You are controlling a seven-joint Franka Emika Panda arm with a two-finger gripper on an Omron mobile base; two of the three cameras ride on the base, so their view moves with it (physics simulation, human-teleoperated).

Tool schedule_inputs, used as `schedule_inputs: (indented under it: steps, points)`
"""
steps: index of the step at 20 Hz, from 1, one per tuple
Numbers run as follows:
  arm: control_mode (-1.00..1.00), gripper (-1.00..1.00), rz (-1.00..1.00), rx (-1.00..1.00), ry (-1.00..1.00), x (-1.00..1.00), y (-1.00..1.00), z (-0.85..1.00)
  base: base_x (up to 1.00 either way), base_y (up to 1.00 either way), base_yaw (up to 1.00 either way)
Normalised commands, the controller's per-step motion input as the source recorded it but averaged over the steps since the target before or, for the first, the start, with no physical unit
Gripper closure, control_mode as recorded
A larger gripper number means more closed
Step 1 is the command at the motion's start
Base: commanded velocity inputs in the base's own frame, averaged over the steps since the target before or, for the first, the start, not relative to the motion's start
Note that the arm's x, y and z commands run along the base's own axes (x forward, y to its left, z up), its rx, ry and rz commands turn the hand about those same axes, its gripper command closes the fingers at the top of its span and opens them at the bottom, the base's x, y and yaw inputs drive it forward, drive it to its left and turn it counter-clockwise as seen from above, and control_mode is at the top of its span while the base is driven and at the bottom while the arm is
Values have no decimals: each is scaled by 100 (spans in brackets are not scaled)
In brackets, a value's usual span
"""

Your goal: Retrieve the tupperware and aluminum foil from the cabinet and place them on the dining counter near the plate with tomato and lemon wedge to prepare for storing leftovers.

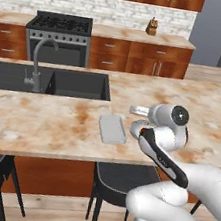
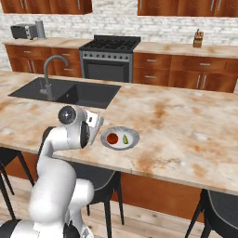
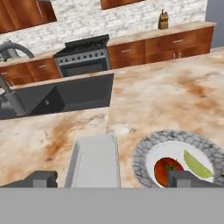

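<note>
The gripper (image 3: pixel 112 178) hangs over the near edge of the dining counter (image 1: pixel 55 119) with its jaws spread as wide as they go and nothing between them — the tupperware (image 1: pixel 112 128) lies flat on the marble just below, its long axis running from the near edge toward the sink (image 1: pixel 46 80), which sits well back toward the counter's far side. In the hand view the container sits between the two fingertips (image 3: pixel 41 179), just beside the plate (image 3: pixel 148 148), which holds the tomato (image 3: pixel 165 168) and the lemon wedge (image 3: pixel 195 164); container and plate look close but apart. That half of the job appears done. The aluminum foil remains to be brought, so the next move likely turns on lifting the hand straight away from the container — the plate's rim lies close at the other fingertip, and a sideways swing could clip it.
</note>
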Motion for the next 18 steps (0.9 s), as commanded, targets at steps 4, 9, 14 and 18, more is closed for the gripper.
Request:
schedule_inputs:
  steps: [4, 9, 14, 18]
  points:
    - [-100, -100, -4, 10, 41, -66, 0, 100, 0, 0, 0]
    - [-100, -100, -3, 0, 18, -100, -21, 27, 0, 0, 0]
    - [-100, -100, -7, -1, 2, -100, -46, -11, 0, 0, 0]
    - [-100, -100, -7, -5, 2, -74, -20, 0, 0, 0, 0]
